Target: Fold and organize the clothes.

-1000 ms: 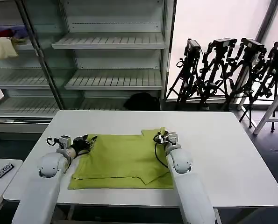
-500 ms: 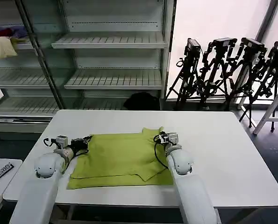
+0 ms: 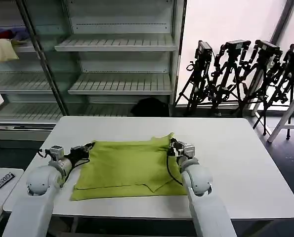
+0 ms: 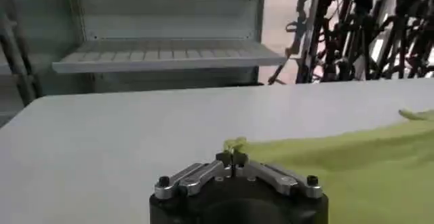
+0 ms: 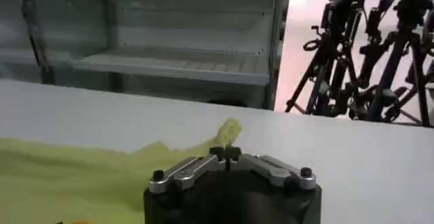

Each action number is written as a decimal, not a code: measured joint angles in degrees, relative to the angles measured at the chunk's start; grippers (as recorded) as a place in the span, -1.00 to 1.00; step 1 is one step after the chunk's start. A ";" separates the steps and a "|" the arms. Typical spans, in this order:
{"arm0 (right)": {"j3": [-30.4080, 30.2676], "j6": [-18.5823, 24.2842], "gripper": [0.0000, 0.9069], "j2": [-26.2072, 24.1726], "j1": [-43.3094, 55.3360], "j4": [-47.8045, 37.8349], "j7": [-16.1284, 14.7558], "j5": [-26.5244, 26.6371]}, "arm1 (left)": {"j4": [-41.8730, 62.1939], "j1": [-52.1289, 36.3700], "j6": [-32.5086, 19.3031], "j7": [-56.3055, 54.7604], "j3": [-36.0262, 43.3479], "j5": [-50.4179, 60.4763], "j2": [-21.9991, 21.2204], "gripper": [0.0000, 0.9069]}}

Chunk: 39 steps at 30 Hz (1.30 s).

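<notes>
Green T-shirt (image 3: 129, 165) flat near table (image 3: 245, 163) front edge, left hand (image 3: 86, 149) pinching its far left corner, right hand (image 3: 173, 144) pinching its far right corner

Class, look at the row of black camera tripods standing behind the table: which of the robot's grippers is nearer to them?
Right. The right gripper pinches the T-shirt at its far right corner, on the side of the tripods. The left gripper holds the far left corner, farther away.
</notes>
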 measured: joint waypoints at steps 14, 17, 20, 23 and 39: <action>1.14 0.16 -1.00 -0.95 -10.53 8.77 -1.47 -1.10 | -8.46 10.95 -2.05 1.39 -4.05 -2.21 1.49 -0.98; 1.50 0.17 -1.00 -0.97 -12.27 10.16 -1.81 -1.40 | -9.80 12.90 -2.22 1.68 -4.20 -1.97 1.25 -0.98; 1.88 0.18 -1.00 -1.12 -13.78 11.60 -2.06 -1.57 | -10.93 14.37 -2.22 1.76 -4.53 -1.63 1.03 -0.98; 2.28 0.18 -1.00 -1.25 -15.07 12.84 -2.40 -1.84 | -12.03 15.68 -2.33 1.95 -4.89 -1.12 0.85 -0.98; 3.49 0.28 -1.00 -0.97 -19.62 17.02 -3.65 -2.87 | -16.23 21.03 -2.91 2.80 -6.89 1.40 0.25 -0.98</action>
